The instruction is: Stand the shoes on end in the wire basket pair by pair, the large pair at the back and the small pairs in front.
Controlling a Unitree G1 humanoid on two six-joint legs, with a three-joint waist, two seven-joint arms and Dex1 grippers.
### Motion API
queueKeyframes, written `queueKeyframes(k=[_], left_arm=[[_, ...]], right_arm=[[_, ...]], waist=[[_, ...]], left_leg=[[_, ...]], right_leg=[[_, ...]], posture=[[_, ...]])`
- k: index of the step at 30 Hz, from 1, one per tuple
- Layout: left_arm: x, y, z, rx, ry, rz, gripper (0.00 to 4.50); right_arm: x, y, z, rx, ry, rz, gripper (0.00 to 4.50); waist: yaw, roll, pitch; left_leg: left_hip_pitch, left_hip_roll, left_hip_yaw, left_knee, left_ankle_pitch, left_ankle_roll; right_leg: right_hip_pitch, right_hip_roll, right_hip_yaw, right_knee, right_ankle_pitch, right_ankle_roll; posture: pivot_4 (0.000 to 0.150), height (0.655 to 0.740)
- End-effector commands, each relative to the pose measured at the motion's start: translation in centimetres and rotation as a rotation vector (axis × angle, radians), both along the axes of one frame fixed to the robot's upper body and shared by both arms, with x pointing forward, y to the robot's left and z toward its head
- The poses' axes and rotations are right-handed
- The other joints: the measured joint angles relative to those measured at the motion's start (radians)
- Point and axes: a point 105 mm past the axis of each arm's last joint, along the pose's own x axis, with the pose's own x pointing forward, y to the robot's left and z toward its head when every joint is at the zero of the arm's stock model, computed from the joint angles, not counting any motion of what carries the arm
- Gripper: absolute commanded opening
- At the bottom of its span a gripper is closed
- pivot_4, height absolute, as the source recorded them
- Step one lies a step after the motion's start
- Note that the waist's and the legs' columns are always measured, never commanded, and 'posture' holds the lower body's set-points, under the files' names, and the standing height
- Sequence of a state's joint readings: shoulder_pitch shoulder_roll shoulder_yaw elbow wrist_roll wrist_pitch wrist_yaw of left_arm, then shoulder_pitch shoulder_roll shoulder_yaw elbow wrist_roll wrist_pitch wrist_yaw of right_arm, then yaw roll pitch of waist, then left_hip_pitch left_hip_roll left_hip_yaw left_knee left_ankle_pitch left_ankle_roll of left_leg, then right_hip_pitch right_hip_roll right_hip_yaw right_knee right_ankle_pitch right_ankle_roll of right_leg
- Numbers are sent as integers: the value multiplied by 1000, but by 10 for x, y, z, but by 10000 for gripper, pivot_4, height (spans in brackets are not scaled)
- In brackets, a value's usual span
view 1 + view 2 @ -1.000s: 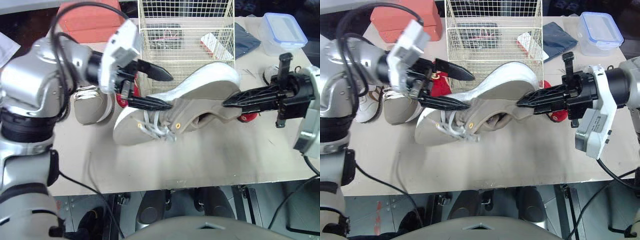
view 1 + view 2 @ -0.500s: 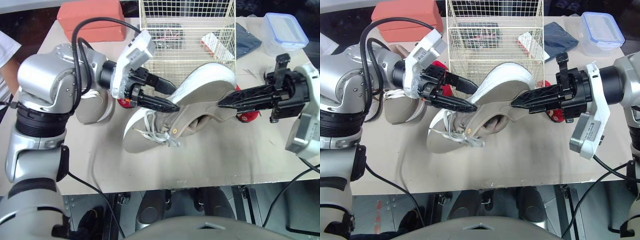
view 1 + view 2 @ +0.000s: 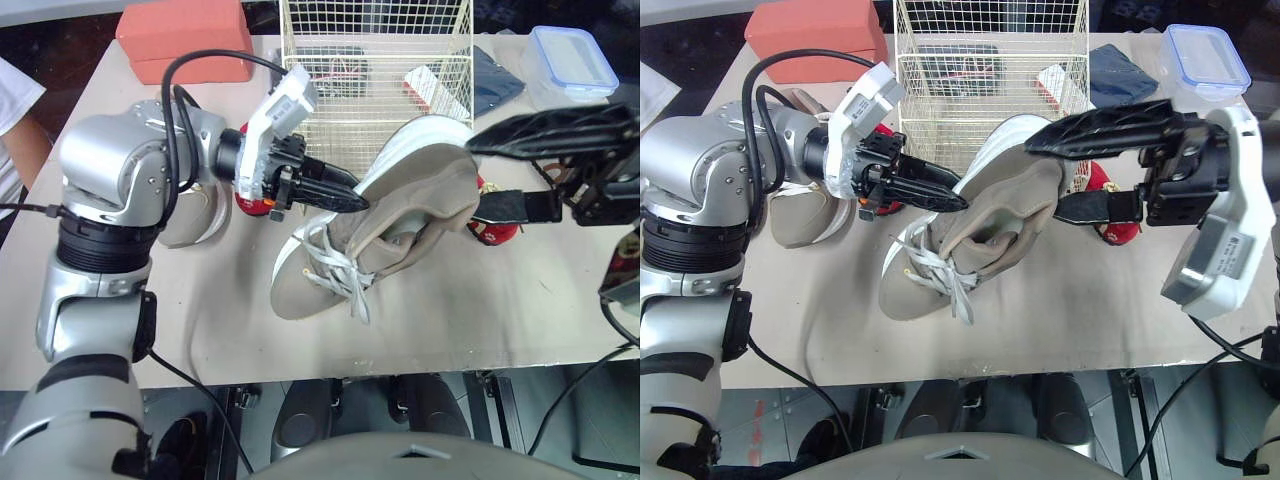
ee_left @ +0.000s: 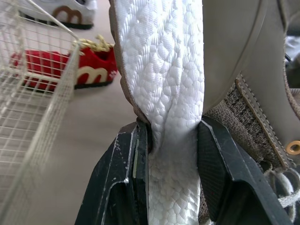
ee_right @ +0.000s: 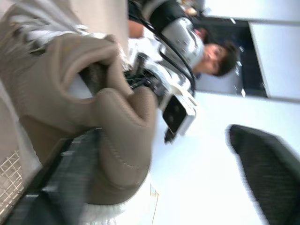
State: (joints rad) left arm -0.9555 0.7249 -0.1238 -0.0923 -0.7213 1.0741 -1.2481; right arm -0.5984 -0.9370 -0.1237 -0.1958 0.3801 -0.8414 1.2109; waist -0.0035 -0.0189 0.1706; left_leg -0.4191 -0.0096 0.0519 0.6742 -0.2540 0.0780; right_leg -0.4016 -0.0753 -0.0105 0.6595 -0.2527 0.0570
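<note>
A large beige shoe (image 3: 385, 225) with a white sole stands tilted in the middle of the table, toe down and heel up toward the wire basket (image 3: 372, 112). My left gripper (image 3: 352, 200) is shut on its white sole (image 4: 171, 93), and both fingers (image 4: 218, 159) clamp it. My right gripper (image 3: 1048, 180) is open wide at the heel, one finger above it and one beside it. The matching beige shoe (image 3: 800, 215) lies behind my left arm. Small red shoes lie by the basket's left corner (image 3: 250, 205) and right of the heel (image 3: 495, 232).
A red box (image 3: 185, 40) sits at the back left. A clear container with a blue lid (image 3: 570, 60) and a dark blue cloth (image 3: 495, 80) lie at the back right. A person's sleeve (image 3: 15, 100) shows at the left edge. The table's front edge is near.
My right gripper has opened and let go of the heel. My left gripper has closed on the sole. The shoe has tipped more upright, toe down.
</note>
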Motion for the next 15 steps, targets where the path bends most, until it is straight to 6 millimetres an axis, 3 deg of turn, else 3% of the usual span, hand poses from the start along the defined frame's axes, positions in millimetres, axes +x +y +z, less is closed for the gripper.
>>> queueKeyframes(k=[1,3,6,8,10,15], left_arm=[[0,6,32,-164,-82,25,11098],[5,7,42,-250,-111,66,10963],[7,7,55,-378,-161,96,10837],[7,4,60,-427,-203,116,10834],[10,1,60,-443,-233,139,10831],[17,-8,55,-458,-270,180,10824]], right_arm=[[4,-27,1,113,45,-86,45000],[14,-43,-11,195,235,-186,45000],[28,-55,-14,530,670,-292,45000],[27,-46,-9,785,1101,-233,45000],[21,-32,-8,873,1358,-189,45000],[22,-4,3,991,1534,-145,45000]], waist=[[-1,-1,1],[1,0,1],[4,0,1],[1,1,2],[-3,1,1],[-4,1,1]], left_leg=[[0,0,0,1,0,0],[-1,-1,-1,1,0,0],[-2,0,-3,2,0,0],[-3,0,-3,3,0,0],[-3,0,-4,4,0,0],[-3,-1,-4,4,0,-1]], right_leg=[[0,0,0,0,0,0],[0,-1,0,1,0,0],[0,-1,-2,1,0,0],[0,-2,-2,2,0,0],[0,-3,-3,2,0,0],[0,-2,-3,1,0,0]], posture=[[1500,7400],[1500,7400],[1500,7400],[1500,7400],[1500,7400],[1500,7400]])
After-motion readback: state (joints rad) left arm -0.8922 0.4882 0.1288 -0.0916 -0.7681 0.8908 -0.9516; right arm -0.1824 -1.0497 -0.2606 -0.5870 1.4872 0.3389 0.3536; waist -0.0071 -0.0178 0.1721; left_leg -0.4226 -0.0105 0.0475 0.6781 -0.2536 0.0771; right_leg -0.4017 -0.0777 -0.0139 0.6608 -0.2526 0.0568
